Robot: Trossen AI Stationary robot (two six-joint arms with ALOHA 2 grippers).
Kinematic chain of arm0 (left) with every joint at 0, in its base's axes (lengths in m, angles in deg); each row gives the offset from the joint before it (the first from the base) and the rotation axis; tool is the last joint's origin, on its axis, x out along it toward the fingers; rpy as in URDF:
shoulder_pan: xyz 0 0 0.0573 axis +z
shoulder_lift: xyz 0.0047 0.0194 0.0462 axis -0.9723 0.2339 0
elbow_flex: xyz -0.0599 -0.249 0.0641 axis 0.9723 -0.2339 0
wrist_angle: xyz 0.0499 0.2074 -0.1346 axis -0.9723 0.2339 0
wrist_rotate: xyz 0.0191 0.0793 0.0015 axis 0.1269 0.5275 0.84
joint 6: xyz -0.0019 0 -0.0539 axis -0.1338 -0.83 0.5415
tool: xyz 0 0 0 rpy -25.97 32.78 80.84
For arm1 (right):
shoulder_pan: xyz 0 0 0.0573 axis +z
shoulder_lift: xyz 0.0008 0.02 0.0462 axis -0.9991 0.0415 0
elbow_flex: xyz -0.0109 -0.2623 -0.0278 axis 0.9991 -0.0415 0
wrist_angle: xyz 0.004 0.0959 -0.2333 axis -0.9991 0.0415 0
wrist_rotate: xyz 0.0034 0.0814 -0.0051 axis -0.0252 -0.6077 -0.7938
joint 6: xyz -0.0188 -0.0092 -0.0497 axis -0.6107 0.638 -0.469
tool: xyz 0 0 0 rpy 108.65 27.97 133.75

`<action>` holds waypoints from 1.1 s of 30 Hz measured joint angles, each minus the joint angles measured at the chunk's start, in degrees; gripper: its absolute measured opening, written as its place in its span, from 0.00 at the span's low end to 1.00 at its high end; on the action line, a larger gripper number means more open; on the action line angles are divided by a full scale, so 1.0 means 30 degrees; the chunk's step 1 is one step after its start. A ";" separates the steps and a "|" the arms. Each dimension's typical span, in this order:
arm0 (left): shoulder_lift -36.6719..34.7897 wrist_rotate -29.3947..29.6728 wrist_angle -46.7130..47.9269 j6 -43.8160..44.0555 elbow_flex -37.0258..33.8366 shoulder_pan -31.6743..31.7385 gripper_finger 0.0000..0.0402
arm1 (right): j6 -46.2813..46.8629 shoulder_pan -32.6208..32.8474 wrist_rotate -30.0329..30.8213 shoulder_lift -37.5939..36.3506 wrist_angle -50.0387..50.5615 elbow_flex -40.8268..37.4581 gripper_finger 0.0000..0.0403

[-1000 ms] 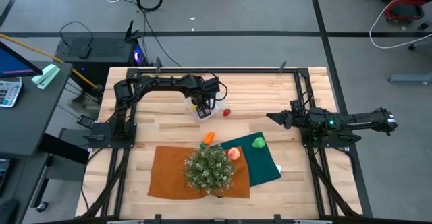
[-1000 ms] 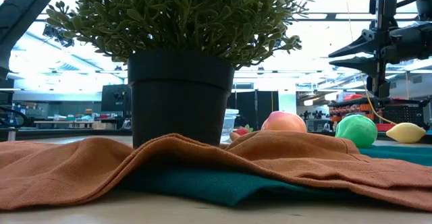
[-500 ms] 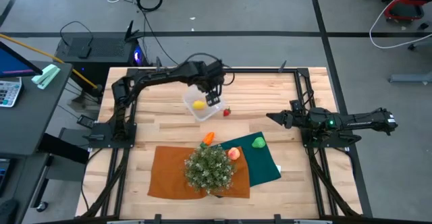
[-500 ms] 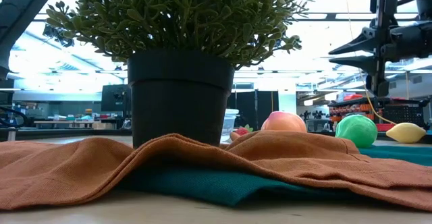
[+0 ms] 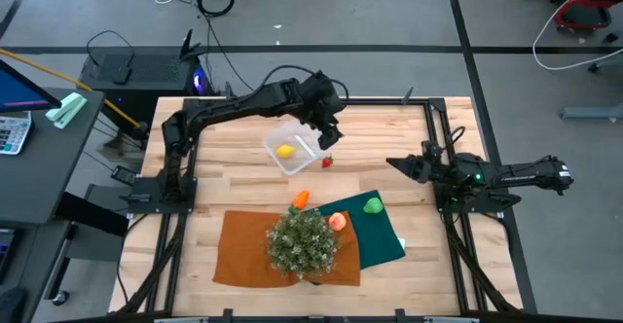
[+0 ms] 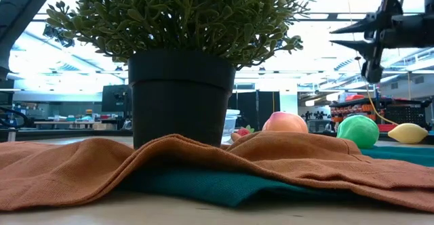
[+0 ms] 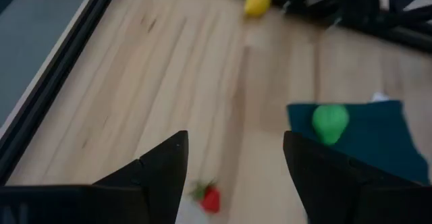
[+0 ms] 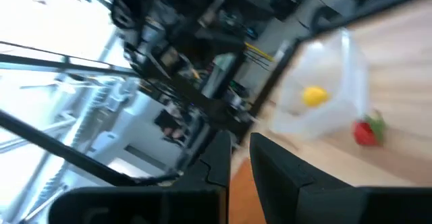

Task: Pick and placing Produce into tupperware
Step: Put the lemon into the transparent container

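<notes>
The clear tupperware [image 5: 292, 149] sits on the bare wood at the table's far middle, with a yellow fruit [image 5: 285, 151] inside; both also show in the right wrist view [image 8: 322, 82]. My left gripper [image 5: 329, 140] hangs open and empty just right of the tupperware, above a red strawberry [image 5: 327, 161] [image 7: 210, 198]. An orange piece [image 5: 300, 198], a peach-pink fruit [image 5: 337, 221] and a green fruit [image 5: 372, 204] lie on the cloths. A second yellow fruit [image 6: 407, 133] [image 7: 256, 1] lies near my right arm. My right gripper [image 5: 391, 163] [image 6: 332, 37] is shut, empty and raised at the right.
A bushy potted plant [image 5: 302, 242] stands on an orange cloth [image 5: 243, 250] near the front edge. A dark green cloth [image 5: 384, 237] lies beside it. Bare wood stretches between the tupperware and the cloths.
My left gripper has moved from over the tupperware toward the table's right and far side, uncovering the yellow fruit that lies inside the tupperware. My right gripper has risen a little.
</notes>
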 joint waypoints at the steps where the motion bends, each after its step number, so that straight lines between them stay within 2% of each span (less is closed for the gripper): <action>1: 0.0000 -0.0036 -0.0426 0.0055 0.0000 -0.0149 0.62 | -0.0416 0.0000 0.0000 0.0000 -0.0548 0.0002 0.07; 5: 0.0000 -0.1101 -0.3327 0.1074 0.0000 -0.0724 0.60 | -0.2447 0.0000 0.0179 0.0008 -0.0879 0.0782 0.07; 9: 0.0000 -0.1504 -0.6131 0.1737 -0.0007 -0.1288 0.57 | -0.4936 0.0000 0.0457 0.0000 0.0813 0.2780 0.07; 11: 0.0000 -0.1508 -0.6960 0.2100 -0.0007 -0.1448 0.56 | -0.5765 0.0000 0.0456 0.0000 0.3351 0.4401 0.07; 17: 0.0000 -0.1482 -0.7625 0.2855 -0.0015 -0.1460 0.53 | -0.6286 0.0000 0.0481 0.0000 1.4527 1.0155 0.07; 22: 0.0000 -0.1482 -0.7680 0.3088 -0.0022 -0.1467 0.54 | -0.6488 0.0000 0.0797 0.0000 2.1229 1.4772 0.07; 27: 0.0000 -0.1486 -0.7922 0.3515 -0.0029 -0.1573 0.54 | -0.6353 -0.0006 0.1296 0.0135 2.5813 1.8082 0.07; 33: 0.0000 -0.1482 -0.8241 0.3619 -0.0029 -0.1689 0.53 | -0.6366 0.0000 0.1220 0.2510 2.9577 1.9332 0.08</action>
